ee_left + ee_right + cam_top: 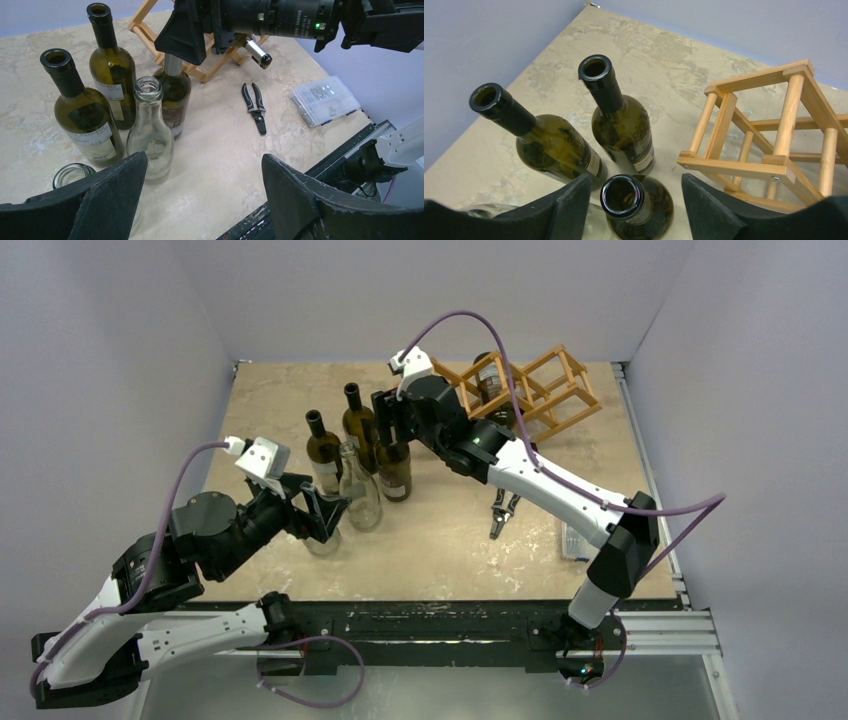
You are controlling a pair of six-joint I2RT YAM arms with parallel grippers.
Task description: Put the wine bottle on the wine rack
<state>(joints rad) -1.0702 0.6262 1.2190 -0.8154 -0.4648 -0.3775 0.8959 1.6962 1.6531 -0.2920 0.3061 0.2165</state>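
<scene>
While the left tool (202,185) hangs high at the left with its fingers apart and nothing in them, just behind a small jar (72,175) and a clear bottle (150,135), the step in hand belongs to the right tool (634,210). Its fingers are apart on either side of the neck of the wine bottle (624,197), which stands upright on the surface (450,540) at the right edge of the cluster, not yet gripped. To do this well, I judge it should close squarely on the neck below the lip, lift straight up until clear, and only then tilt and swing right. Two green bottles (554,145) stand close on the left and behind, and the clear bottle is just beside, so any sideways drift could knock them over. Further right, pliers (503,512) lie flat, well apart from the path. The wine rack (749,165) stands near at the back right, and what looks like another bottle (490,375) already lies in its middle cell, so a free cell is needed. A clear box (575,538) sits at the right edge.
</scene>
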